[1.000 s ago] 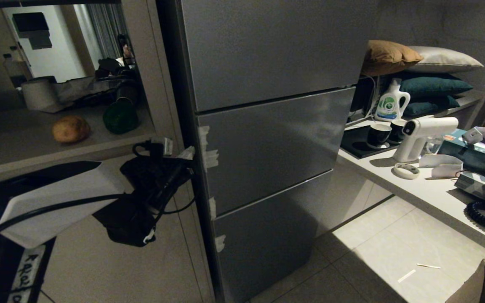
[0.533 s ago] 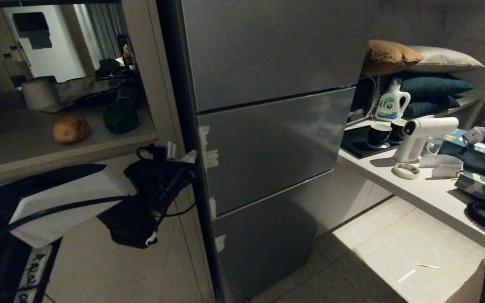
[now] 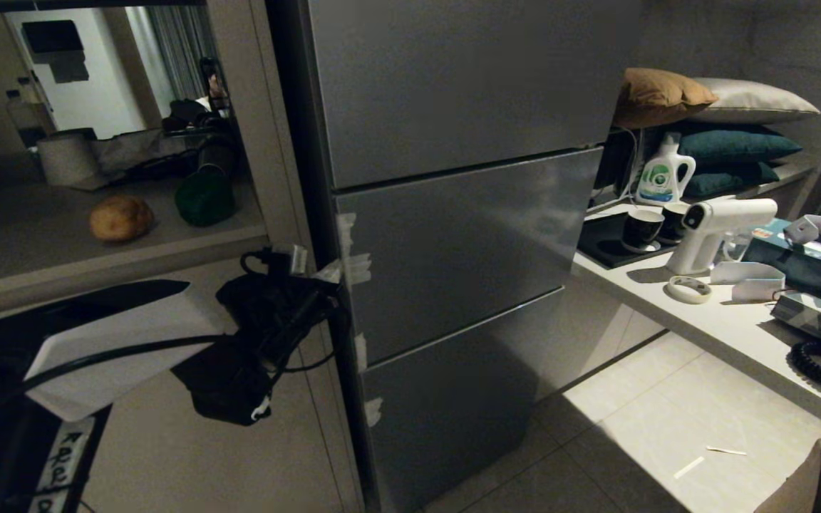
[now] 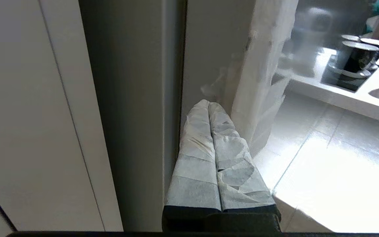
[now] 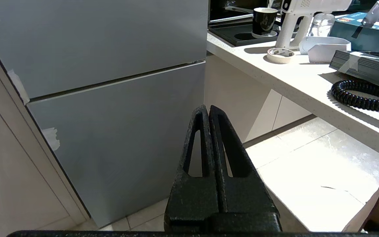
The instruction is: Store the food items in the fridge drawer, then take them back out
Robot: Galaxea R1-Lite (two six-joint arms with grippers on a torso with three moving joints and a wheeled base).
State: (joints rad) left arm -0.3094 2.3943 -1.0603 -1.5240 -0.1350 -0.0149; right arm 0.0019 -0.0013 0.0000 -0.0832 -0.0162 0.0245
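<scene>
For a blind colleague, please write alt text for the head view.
The left gripper, shut, reaches the taped left edge of the closed fridge drawer. A potato and a green pepper sit on a shelf to the left.

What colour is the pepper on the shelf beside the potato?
Dark green; the bell pepper shows best in the head view, right of the tan-brown potato.

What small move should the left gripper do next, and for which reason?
Probably press the shut left gripper a little deeper behind the taped edge of the fridge drawer, then pull outward. The drawer front looks closed, the fingertips sit at its left edge beside the tape scraps, and the potato and bell pepper wait on the shelf.
</scene>
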